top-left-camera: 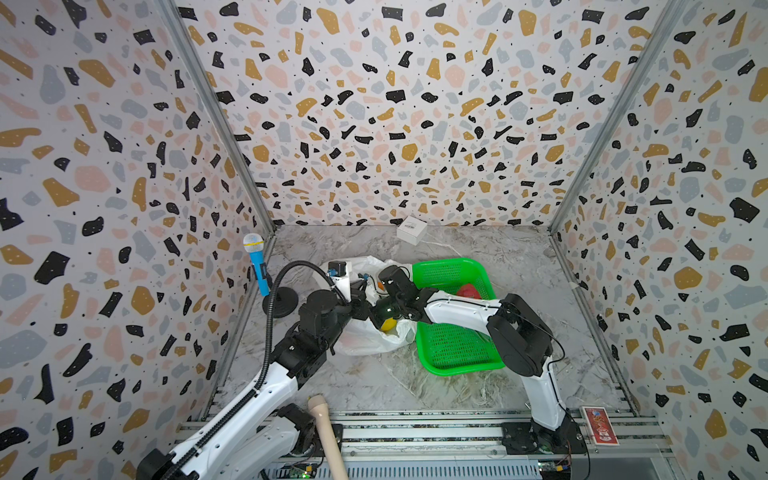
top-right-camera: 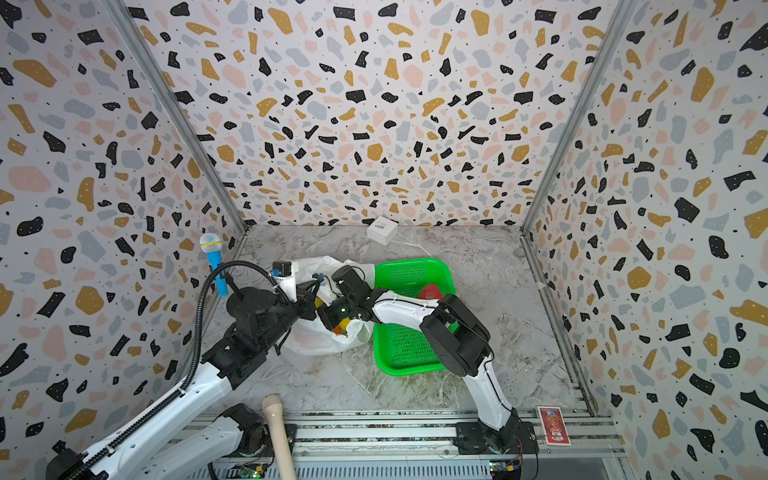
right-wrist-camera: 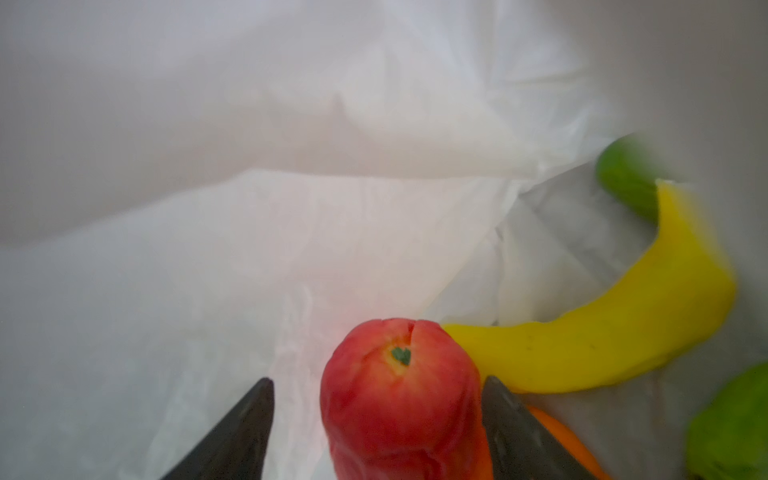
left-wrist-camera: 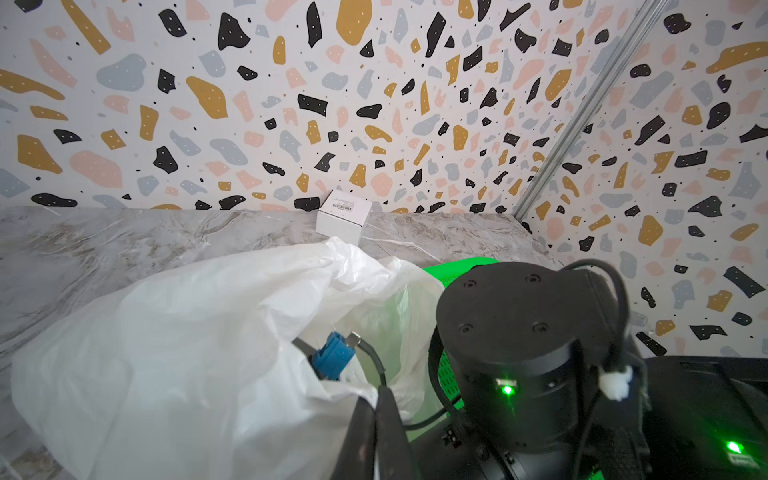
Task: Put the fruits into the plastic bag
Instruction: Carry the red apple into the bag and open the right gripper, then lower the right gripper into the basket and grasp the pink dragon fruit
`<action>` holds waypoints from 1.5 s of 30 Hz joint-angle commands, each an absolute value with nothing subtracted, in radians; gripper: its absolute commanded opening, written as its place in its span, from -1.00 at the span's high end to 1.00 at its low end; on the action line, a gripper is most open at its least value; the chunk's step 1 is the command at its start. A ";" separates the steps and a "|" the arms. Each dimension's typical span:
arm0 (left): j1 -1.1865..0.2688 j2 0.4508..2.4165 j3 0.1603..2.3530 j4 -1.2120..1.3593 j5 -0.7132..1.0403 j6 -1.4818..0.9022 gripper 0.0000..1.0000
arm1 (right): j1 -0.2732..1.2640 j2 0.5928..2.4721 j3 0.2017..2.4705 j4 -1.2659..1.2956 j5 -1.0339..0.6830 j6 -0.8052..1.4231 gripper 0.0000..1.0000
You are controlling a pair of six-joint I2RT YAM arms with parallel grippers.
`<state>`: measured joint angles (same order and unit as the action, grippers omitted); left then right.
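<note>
Risk: fingers of right gripper (right-wrist-camera: 378, 380) apart around red fruit (right-wrist-camera: 399, 399), low centre of its wrist view, inside plastic bag (right-wrist-camera: 291, 208); left gripper (left-wrist-camera: 380, 411) clamped on bag rim; fruit could snag 1 finger on withdrawal.

The bag (top-left-camera: 365, 337) is translucent white. Inside it are a red apple (right-wrist-camera: 399, 395), a yellow banana (right-wrist-camera: 602, 345) and a green fruit (right-wrist-camera: 623, 178). Beside it is a bright green mesh basket (top-left-camera: 453, 345).
</note>
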<state>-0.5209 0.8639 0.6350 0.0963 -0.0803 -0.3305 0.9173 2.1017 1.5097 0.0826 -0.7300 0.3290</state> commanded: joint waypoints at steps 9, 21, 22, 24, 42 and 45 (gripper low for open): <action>-0.519 0.860 0.631 0.123 -0.099 -0.330 1.00 | 0.871 1.808 1.336 0.081 -0.549 0.254 -0.83; -0.518 0.873 0.627 0.143 -0.120 -0.338 1.00 | 0.798 1.334 0.958 0.108 -0.227 0.321 -0.79; -0.518 0.873 0.628 0.146 -0.122 -0.340 1.00 | 0.786 1.299 0.936 0.095 -0.173 0.334 -0.79; -0.518 0.875 0.630 0.148 -0.126 -0.343 1.00 | 0.754 1.244 0.908 0.053 -0.065 0.372 -0.79; -0.518 0.843 0.617 0.135 -0.137 -0.345 1.00 | 0.451 1.394 1.009 -0.349 0.095 0.415 -0.98; -0.519 0.844 0.617 0.132 -0.137 -0.346 1.00 | 0.450 1.439 1.035 -0.381 0.092 0.397 -0.98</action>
<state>-0.5209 0.8589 0.6289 0.0975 -0.1188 -0.3374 0.4526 1.4269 0.9833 -0.3073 0.0944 0.4271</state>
